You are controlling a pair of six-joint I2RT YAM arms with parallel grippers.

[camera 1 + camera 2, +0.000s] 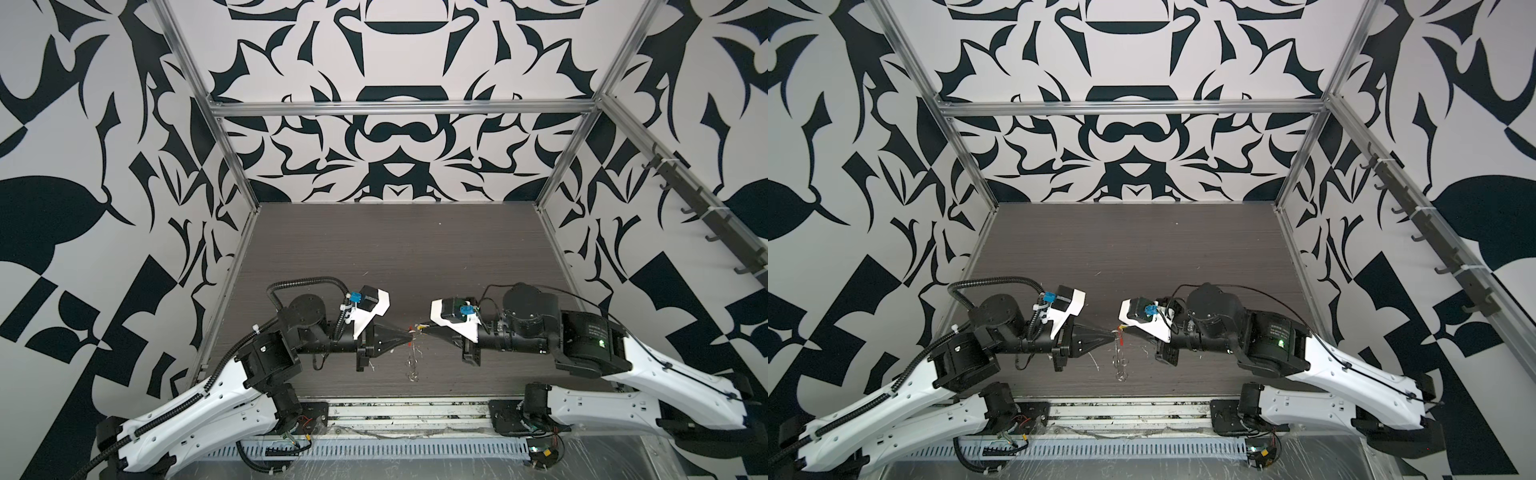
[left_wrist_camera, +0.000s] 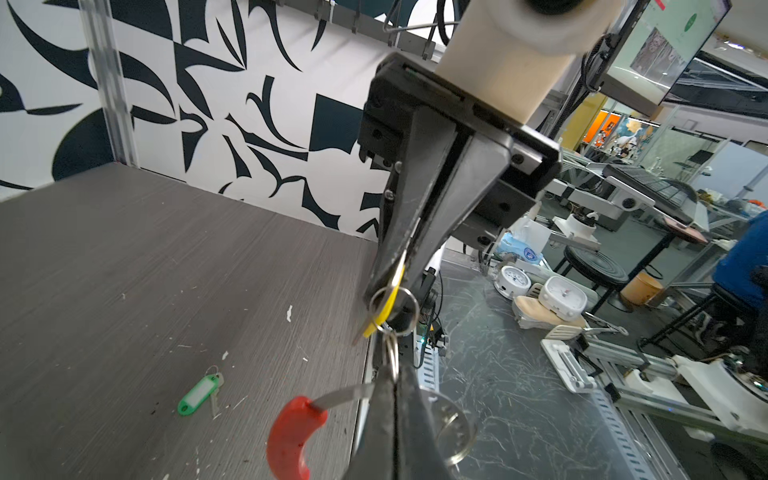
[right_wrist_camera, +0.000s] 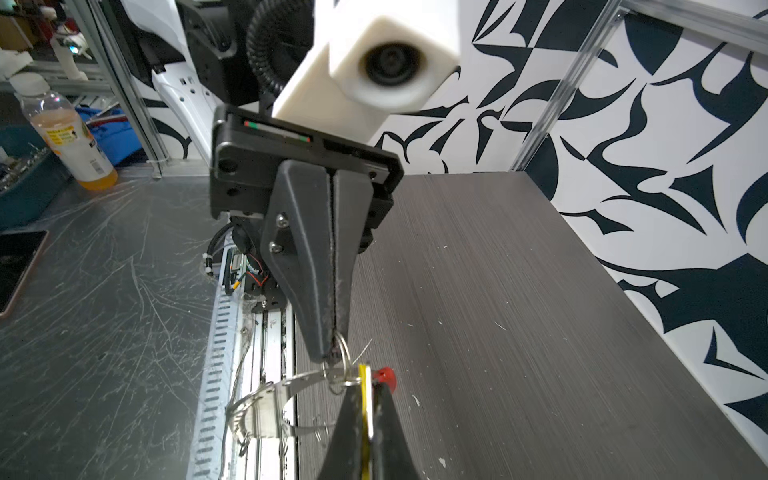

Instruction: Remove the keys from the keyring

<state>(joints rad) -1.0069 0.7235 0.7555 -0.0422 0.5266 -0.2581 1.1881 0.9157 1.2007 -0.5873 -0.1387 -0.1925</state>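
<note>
Two grippers meet tip to tip above the front of the table [image 2: 124, 270]. Left gripper [image 3: 331, 351]: clenched on a thin metal ring of the keyring [image 3: 266, 401], whose hoop and red section [image 2: 291, 436] hang below the fingertips. Right gripper [image 2: 388, 286]: clamped edge-on around the yellow tag of the yellow-tagged key [image 2: 372, 328], just beside the left tips. Green-tagged key [image 2: 198, 395]: lying flat on the table, apart from the hoop.

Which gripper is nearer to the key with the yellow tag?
Right. The right gripper is shut on the yellow tag itself. The left gripper faces it tip to tip, shut on the keyring just beside the tag.
</note>
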